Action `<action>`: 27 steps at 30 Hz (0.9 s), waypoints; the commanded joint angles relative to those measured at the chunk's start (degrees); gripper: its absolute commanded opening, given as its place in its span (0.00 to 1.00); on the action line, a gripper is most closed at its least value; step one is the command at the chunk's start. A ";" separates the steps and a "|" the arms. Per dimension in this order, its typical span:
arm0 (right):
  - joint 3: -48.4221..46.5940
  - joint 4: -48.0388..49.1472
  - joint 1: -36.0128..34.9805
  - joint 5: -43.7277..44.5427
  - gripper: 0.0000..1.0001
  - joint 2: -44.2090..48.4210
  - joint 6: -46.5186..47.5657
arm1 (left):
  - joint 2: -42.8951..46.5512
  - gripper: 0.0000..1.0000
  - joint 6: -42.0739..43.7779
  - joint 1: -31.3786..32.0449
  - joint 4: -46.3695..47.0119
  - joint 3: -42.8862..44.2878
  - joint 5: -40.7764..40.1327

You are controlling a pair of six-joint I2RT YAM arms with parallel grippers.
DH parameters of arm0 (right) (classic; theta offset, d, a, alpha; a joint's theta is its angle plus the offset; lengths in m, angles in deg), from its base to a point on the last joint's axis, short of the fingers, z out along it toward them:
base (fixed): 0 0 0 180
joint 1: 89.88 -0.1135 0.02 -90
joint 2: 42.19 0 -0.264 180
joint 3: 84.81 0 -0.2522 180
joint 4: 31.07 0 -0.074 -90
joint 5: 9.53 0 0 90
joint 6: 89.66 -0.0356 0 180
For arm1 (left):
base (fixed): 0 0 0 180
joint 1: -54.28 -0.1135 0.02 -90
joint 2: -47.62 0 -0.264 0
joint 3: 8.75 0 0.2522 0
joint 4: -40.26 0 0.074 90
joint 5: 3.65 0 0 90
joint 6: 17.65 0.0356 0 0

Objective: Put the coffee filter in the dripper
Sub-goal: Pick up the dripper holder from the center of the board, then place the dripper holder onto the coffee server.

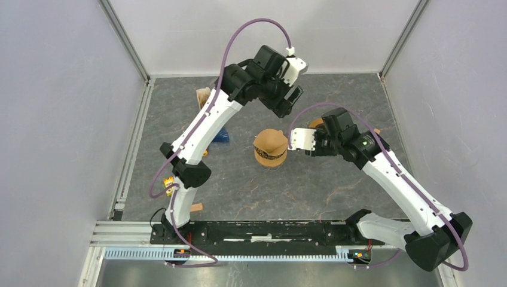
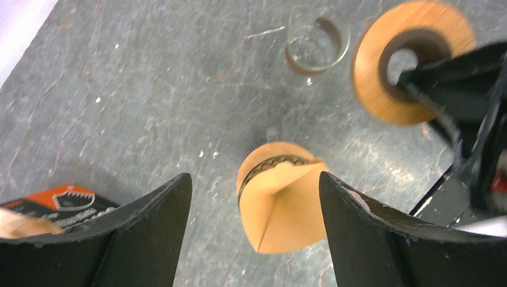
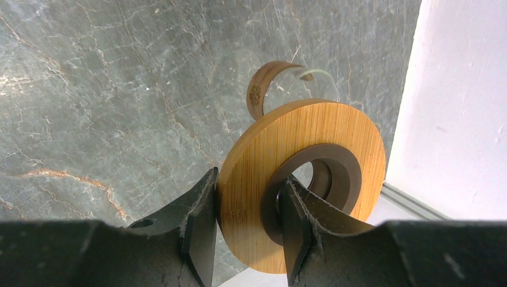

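A folded brown paper coffee filter [image 2: 287, 203] lies on top of the tan, dark-rimmed dripper [image 2: 258, 162] in the middle of the table; from above the filter [image 1: 270, 141] covers the dripper [image 1: 269, 157]. I cannot tell whether it sits down inside. My left gripper [image 2: 254, 176] hangs above them, open, with nothing between its fingers; it is at the back centre in the top view [image 1: 289, 103]. My right gripper [image 3: 248, 179] is shut on a wooden ring [image 3: 263, 161] with a grey inner collar, one finger through its hole, held off the table to the dripper's right [image 1: 315, 124].
A glass cup [image 2: 315, 45] with a wooden band stands behind the wooden ring. An orange and blue packet [image 2: 60, 200] lies left of the dripper, beside my left arm [image 1: 206, 128]. A tan stack [image 1: 203, 95] sits at the back left. White walls enclose the table.
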 commanded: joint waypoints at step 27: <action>-11.97 4.40 13.10 -17.63 0.08 -18.89 -2.82 | 50.25 0.92 3.09 -17.08 25.25 -65.83 -3.25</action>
